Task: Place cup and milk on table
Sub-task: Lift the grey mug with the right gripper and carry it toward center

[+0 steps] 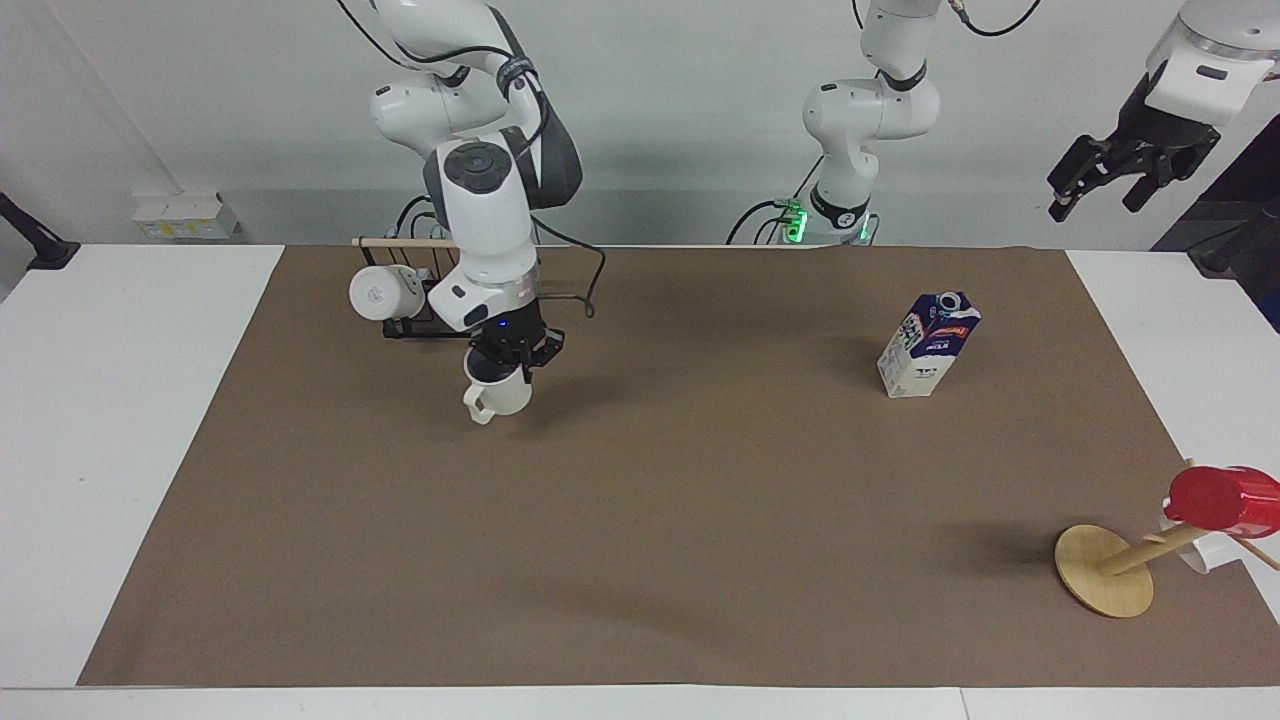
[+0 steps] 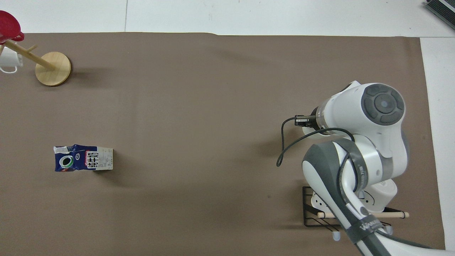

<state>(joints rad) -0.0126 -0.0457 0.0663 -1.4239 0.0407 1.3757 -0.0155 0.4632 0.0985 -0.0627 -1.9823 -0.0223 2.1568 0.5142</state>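
You are carrying the cup (image 1: 497, 392) in the right hand (image 1: 508, 366), which is clamped on its rim; the cup is hanging upright below the hand, handle pointing to your right, over the brown sheet on the surface (image 1: 140, 400). Keep it level and hang it on the rack, then let go. The rack (image 1: 405, 325) is sitting just beside the hand. The milk (image 1: 928, 344) is standing well apart, toward the left arm's end. The left hand (image 1: 1108, 183) is waiting open, high up.
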